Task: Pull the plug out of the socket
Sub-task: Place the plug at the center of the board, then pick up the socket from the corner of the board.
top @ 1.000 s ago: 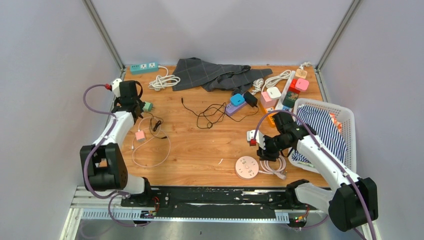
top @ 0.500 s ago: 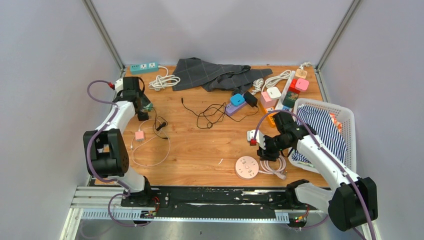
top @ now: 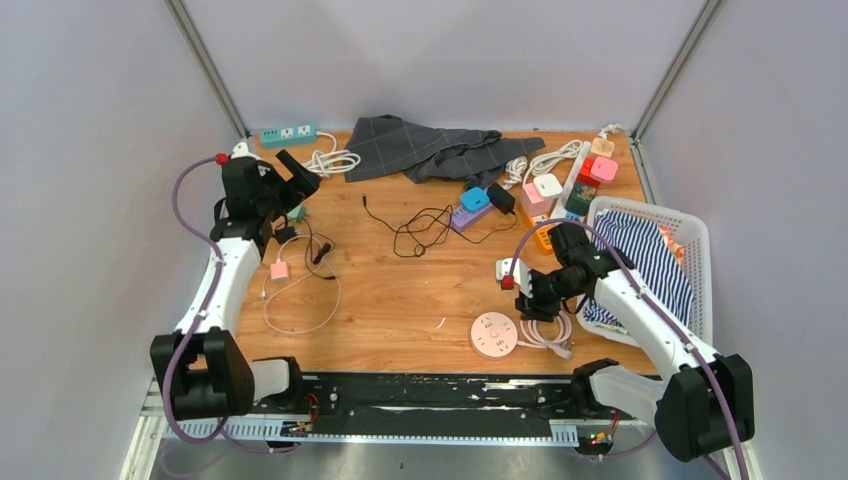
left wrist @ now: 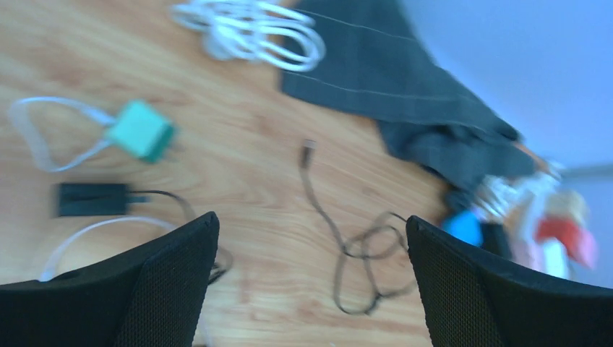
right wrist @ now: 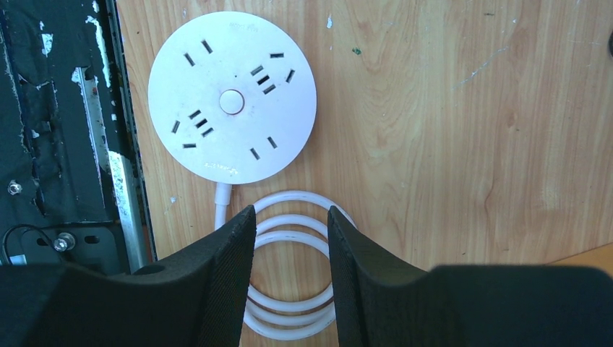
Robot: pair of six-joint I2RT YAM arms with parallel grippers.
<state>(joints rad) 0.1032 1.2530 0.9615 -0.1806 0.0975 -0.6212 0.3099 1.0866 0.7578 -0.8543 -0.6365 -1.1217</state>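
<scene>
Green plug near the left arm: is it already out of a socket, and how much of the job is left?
Done, it seems: the green plug lies free, in no socket. In hand: nothing; the left tool is open and empty, the right tool hangs with jaws apart over the white cord. Left: the blue plug looks still seated in the purple strip.

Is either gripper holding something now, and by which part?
Nothing is held. Left gripper is wide open; right gripper hangs part open above the coiled white cable.
</scene>
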